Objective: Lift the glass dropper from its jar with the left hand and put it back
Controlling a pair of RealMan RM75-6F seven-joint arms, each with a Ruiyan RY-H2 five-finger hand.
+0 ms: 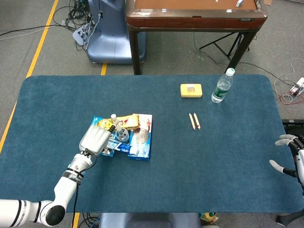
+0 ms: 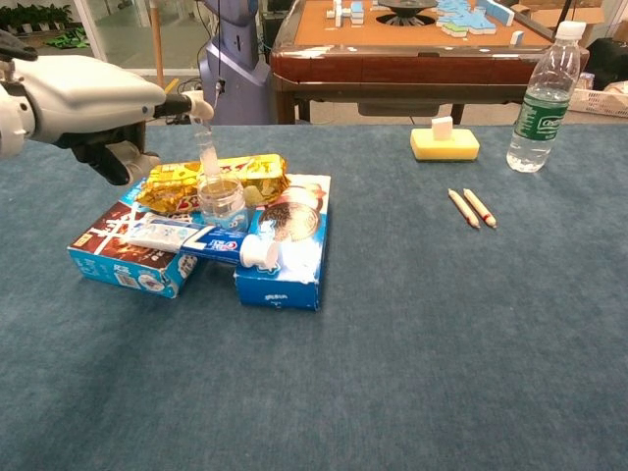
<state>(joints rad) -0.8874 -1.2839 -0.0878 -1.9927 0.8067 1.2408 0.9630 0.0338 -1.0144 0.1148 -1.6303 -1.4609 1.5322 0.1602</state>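
Note:
My left hand (image 2: 83,98) (image 1: 96,139) pinches the white bulb of the glass dropper (image 2: 204,132) (image 1: 114,119) between fingertips. The dropper is raised and leans a little, its glass tip still inside the mouth of the small clear jar (image 2: 222,201) (image 1: 122,135). The jar stands between two boxes among snack packs. My right hand (image 1: 290,156) rests at the table's right edge, far from the jar, fingers apart and holding nothing.
Around the jar lie a yellow snack bag (image 2: 211,180), blue boxes (image 2: 285,260) and a white tube (image 2: 182,235). Two pencils (image 2: 471,207), a yellow sponge (image 2: 444,143) and a water bottle (image 2: 541,98) sit to the right. A wooden table (image 2: 412,49) stands behind.

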